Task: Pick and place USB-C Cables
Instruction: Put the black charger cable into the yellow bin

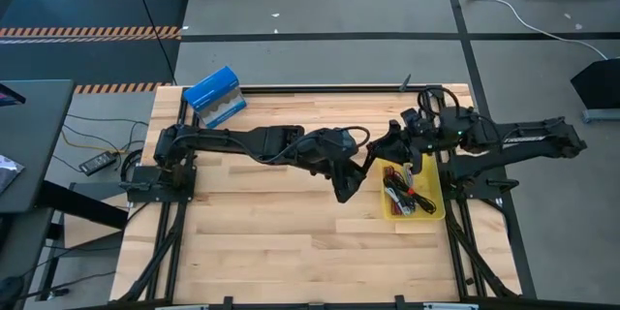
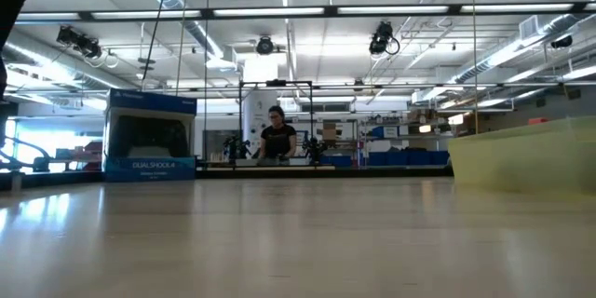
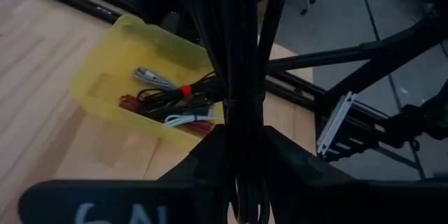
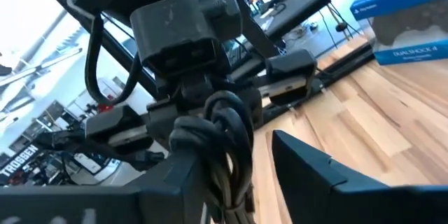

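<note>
2 black jointed arms, black cables looped along them, chunky angular housings.

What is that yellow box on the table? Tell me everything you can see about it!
The yellow box is a small, shallow rectangular tub with an open top. It looks like see-through plastic. It sits flat on the wooden table, towards the right arm's side. A small pile of cables lies inside it: black ones with a red tie, a silver-grey one, a white one and maroon ones.
</note>
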Controlling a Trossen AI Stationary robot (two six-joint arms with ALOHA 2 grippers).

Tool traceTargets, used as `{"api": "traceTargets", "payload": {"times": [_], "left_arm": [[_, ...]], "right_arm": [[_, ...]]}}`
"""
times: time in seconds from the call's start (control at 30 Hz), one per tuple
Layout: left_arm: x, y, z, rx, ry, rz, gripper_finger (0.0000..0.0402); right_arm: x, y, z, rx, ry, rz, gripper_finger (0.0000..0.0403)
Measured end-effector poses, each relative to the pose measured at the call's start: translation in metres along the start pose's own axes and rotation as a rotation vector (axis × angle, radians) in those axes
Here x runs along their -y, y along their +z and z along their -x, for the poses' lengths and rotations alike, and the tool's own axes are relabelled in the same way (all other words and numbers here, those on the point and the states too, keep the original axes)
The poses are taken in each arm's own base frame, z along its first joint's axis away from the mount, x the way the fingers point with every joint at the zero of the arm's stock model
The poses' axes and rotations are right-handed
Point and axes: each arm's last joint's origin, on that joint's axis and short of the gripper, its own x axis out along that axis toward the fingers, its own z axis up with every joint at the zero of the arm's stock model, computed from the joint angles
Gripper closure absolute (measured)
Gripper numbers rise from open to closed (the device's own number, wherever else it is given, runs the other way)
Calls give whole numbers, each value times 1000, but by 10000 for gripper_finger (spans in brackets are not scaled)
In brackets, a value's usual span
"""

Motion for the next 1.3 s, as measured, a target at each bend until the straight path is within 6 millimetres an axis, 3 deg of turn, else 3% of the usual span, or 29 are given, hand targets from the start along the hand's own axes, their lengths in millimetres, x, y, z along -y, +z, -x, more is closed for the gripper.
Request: {"api": "traceTargets", "payload": {"times": [0.1,0.23,0.37,0.53,0.83,1.03,1.2,1.3], "left_arm": [[-4,-1,0,-10,45,23,312],[-10,-4,1,-48,98,50,280],[-15,-10,4,-113,145,47,249],[-20,-12,16,-168,213,33,225],[-39,-13,45,-269,394,24,222],[-44,-9,46,-251,403,43,223],[-43,-8,47,-242,405,44,223],[-43,-8,47,-240,405,44,223]], "right_arm": [[1,0,-4,-1,-2,-16,281],[4,-4,-4,-26,-40,-55,377],[9,-8,-3,-71,-91,-100,377],[19,-23,2,-247,-180,-212,377],[45,-59,32,-615,-609,-460,377],[53,-67,48,-710,-810,-561,377],[62,-74,65,-808,-1066,-544,377],[64,-72,61,-765,-1072,-529,353]]}}
